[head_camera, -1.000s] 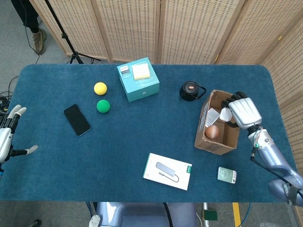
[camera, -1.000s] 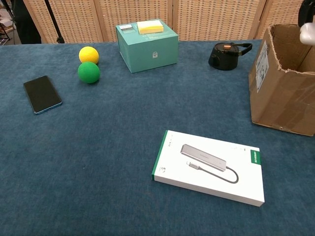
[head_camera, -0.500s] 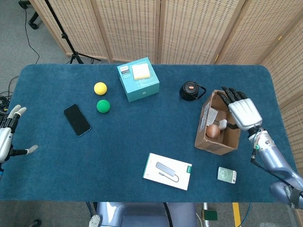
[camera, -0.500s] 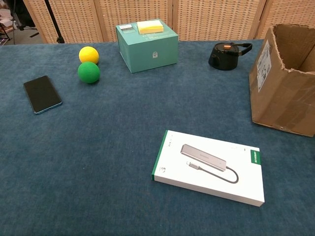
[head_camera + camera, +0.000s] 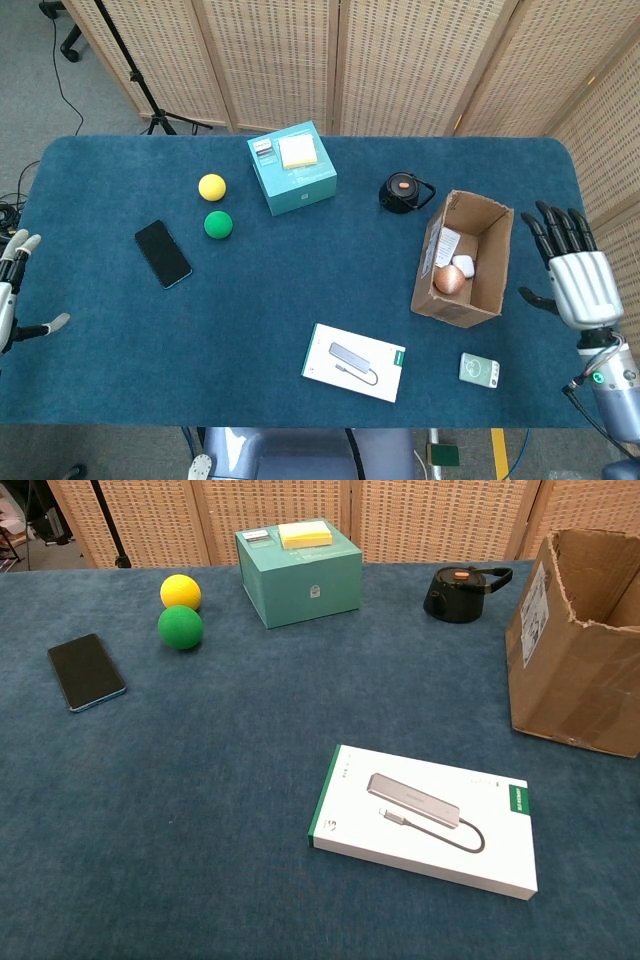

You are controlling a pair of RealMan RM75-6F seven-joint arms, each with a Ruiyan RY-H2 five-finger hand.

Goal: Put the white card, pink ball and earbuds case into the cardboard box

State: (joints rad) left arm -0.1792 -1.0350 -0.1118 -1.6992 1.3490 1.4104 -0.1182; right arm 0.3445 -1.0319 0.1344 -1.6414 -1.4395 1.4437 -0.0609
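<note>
Left hand (image 5: pixel 15 290) sits at the desk's (image 5: pixel 300 270) left edge, fingers spread, grasping nothing. Cardboard box (image 5: pixel 490 262) holds the pink ball (image 5: pixel 447 280), earbuds case (image 5: pixel 463 266) and white card (image 5: pixel 448 241). Right hand (image 5: pixel 573 275) is just right of the box, fingers apart, released.

The right robot hand (image 5: pixel 573 275) has a ribbed silver back and black fingers.

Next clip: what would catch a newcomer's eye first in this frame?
Probably the open cardboard box at the table's right, holding the pink ball, the white earbuds case and a white card against its wall. Just right of it, the right hand hovers empty with fingers spread. Next come the yellow ball and green ball at the far left.
</note>
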